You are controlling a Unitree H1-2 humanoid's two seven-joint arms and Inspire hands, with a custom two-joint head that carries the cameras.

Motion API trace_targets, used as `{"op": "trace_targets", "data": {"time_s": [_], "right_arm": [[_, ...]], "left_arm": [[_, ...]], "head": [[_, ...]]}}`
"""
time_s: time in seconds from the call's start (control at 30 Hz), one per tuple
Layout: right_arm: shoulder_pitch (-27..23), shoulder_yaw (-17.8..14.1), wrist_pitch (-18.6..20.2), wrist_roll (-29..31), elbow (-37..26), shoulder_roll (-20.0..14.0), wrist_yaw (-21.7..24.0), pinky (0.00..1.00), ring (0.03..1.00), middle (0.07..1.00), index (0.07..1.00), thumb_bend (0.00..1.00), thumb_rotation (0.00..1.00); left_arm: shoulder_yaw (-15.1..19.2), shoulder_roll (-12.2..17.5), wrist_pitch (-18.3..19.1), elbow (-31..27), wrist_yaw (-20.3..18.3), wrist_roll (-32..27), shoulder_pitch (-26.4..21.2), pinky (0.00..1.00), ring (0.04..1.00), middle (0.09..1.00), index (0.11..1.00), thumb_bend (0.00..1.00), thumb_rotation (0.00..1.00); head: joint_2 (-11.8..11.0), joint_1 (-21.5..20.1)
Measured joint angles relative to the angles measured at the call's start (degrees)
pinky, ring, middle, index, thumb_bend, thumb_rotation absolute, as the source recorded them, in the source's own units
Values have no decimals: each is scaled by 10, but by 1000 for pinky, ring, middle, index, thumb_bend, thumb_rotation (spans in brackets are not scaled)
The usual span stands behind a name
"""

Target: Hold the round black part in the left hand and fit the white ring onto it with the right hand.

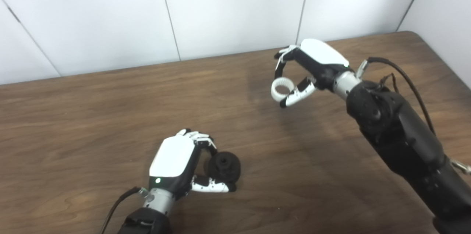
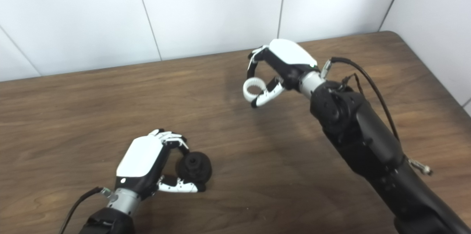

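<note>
The round black part (image 1: 224, 166) sits low over the wooden table at the front, a raised hub facing up. My left hand (image 1: 180, 162) is shut on it, fingers curled over its far side and thumb under its near edge. The white ring (image 1: 282, 89) is a short ribbed band, held in the air above the table's far middle. My right hand (image 1: 307, 68) is shut on it, pinching it between fingertips above and thumb below. The two parts are well apart, the ring up and to the right of the black part.
The brown wooden table (image 1: 92, 116) runs back to a white panelled wall (image 1: 220, 9). Its rounded far right corner (image 1: 415, 35) is in view. A black cable (image 1: 404, 79) loops off the right forearm.
</note>
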Motion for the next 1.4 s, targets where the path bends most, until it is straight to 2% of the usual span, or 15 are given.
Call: {"op": "trace_targets", "data": {"time_s": [0.37, 0.53, 0.93, 1.4], "right_arm": [[18, 22, -1, -13, -77, 33, 55, 887, 946, 847, 484, 524, 138], [24, 31, 1, -21, -102, 63, 89, 937, 957, 851, 484, 524, 137], [27, 72, -19, -37, -108, 92, 113, 956, 960, 852, 485, 522, 139], [35, 90, -27, -54, -105, 103, 129, 940, 968, 859, 485, 521, 134]], "left_arm": [[-6, -10, 14, 0, -3, 13, 0, 920, 832, 754, 485, 519, 55], [-8, -14, 17, 0, -3, 16, 0, 920, 833, 752, 485, 519, 55], [-10, -19, 19, 0, -3, 19, -1, 921, 832, 749, 485, 518, 55], [-10, -22, 23, 0, -6, 20, -1, 933, 843, 757, 486, 517, 54]], "head": [[5, 14], [10, 19], [14, 27], [18, 31]]}}
